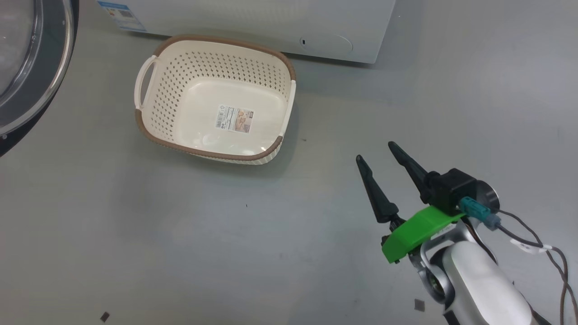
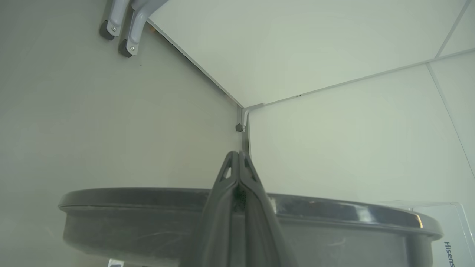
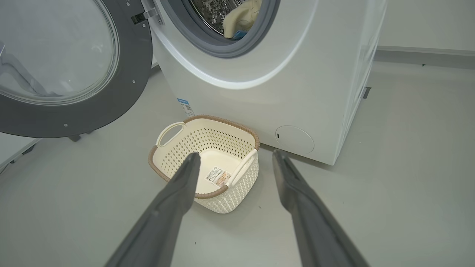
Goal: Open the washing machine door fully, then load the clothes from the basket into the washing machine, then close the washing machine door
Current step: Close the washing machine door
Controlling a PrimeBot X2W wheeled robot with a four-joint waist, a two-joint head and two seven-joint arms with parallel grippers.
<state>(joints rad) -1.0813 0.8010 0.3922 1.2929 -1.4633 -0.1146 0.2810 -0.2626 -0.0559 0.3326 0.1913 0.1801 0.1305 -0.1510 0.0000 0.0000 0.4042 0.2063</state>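
Observation:
The washing machine (image 3: 297, 74) stands with its door (image 3: 130, 74) swung wide to the left. Pale cream clothes (image 3: 239, 18) with a bit of blue lie inside the drum. The cream basket (image 3: 243, 178) sits on the floor in front of the machine, holding just a paper label. In the head view the basket (image 1: 149, 122) is upper centre and the door (image 1: 54, 81) upper left. My right gripper (image 1: 375, 151) hovers open at the lower right, well clear of the basket, and holds nothing (image 3: 235, 155). My left gripper (image 2: 237, 152) is shut, its fingers lying across the door's black rim (image 2: 148, 207).
Grey floor surrounds the basket on three sides. The machine's white base (image 1: 271, 22) runs along the top of the head view. Grey metal feet (image 2: 118, 37) rest on the floor beside white panels (image 2: 334, 148). A cable (image 1: 533, 239) trails from my right wrist.

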